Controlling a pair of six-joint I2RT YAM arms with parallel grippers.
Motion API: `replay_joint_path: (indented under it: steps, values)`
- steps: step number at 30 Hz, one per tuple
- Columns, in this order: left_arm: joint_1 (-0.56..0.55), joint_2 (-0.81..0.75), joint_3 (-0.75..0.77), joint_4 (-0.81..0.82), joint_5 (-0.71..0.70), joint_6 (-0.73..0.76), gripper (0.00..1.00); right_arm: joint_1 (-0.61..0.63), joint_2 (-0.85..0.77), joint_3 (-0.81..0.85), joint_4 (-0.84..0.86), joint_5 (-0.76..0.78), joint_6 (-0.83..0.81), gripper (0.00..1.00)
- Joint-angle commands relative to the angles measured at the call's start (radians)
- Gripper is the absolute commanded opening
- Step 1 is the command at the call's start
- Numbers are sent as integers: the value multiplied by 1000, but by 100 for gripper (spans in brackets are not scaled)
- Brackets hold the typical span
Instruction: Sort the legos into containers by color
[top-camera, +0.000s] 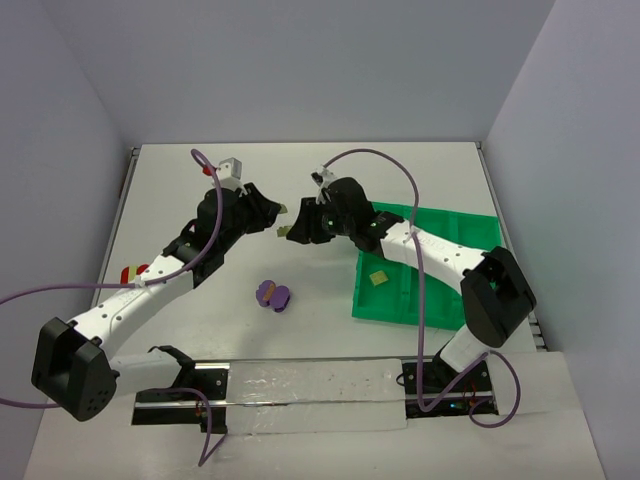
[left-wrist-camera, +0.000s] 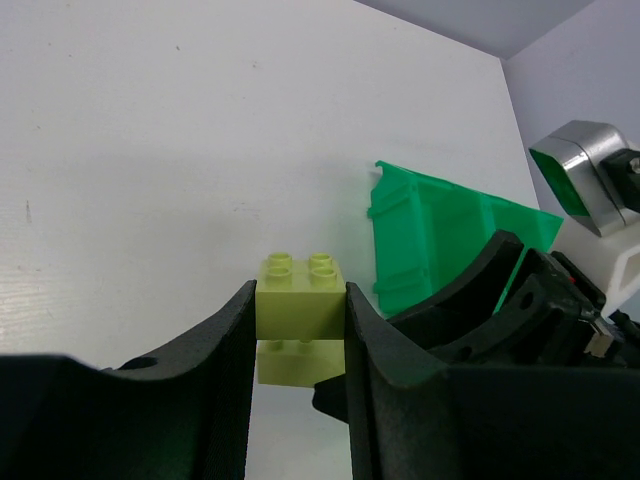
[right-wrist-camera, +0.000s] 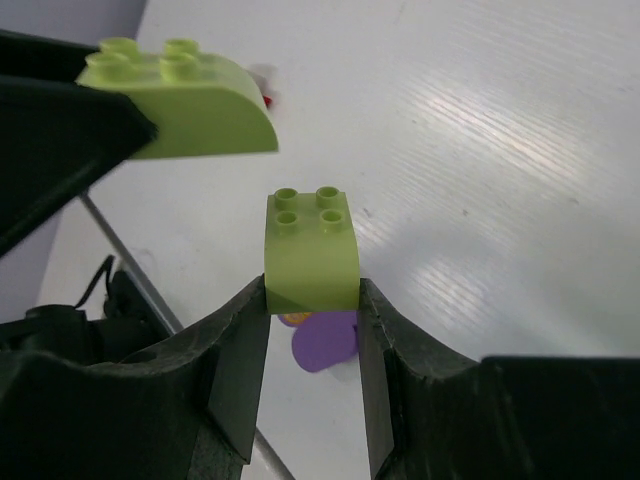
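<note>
My left gripper (top-camera: 270, 214) is shut on a pale yellow-green brick (left-wrist-camera: 300, 295), held above the table. My right gripper (top-camera: 300, 228) is shut on a second yellow-green brick with a curved side (right-wrist-camera: 310, 250). The two grippers face each other closely at the table's middle, left of the green tray (top-camera: 440, 225). The right one's brick shows just below my left one's in the left wrist view (left-wrist-camera: 298, 362). The left one's brick shows upper left in the right wrist view (right-wrist-camera: 185, 95). Purple bricks (top-camera: 272, 294) lie on the table. One yellow-green brick (top-camera: 377, 278) lies in a tray compartment.
Small red pieces (top-camera: 133, 270) lie by the left arm near the table's left edge. A red piece lies on the table behind the left arm's cable. The tray also shows in the left wrist view (left-wrist-camera: 430, 230). The purple bricks show under my right fingers (right-wrist-camera: 325, 345).
</note>
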Motion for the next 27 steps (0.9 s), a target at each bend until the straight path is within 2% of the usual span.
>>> replay_joint_path:
  steps: [1,5,9,13,16,24,27]
  values:
    - [-4,1,56,20,-23,12,0,1,-126,-12,-148,186,-73,0]
    - [-4,-1,56,11,-37,22,0,3,-257,-41,-331,501,-97,0]
    - [-4,9,60,13,-19,31,0,-24,-441,-169,-426,630,-77,0]
    - [-4,40,102,-43,-8,57,0,-42,-580,-273,-522,675,-27,0]
    - [-7,61,136,-76,1,66,0,-59,-634,-336,-545,654,16,0]
    - [-30,86,182,-121,58,66,0,-72,-580,-394,-482,596,24,0]
    - [-30,82,179,-114,83,59,0,-72,-559,-395,-451,589,16,4]
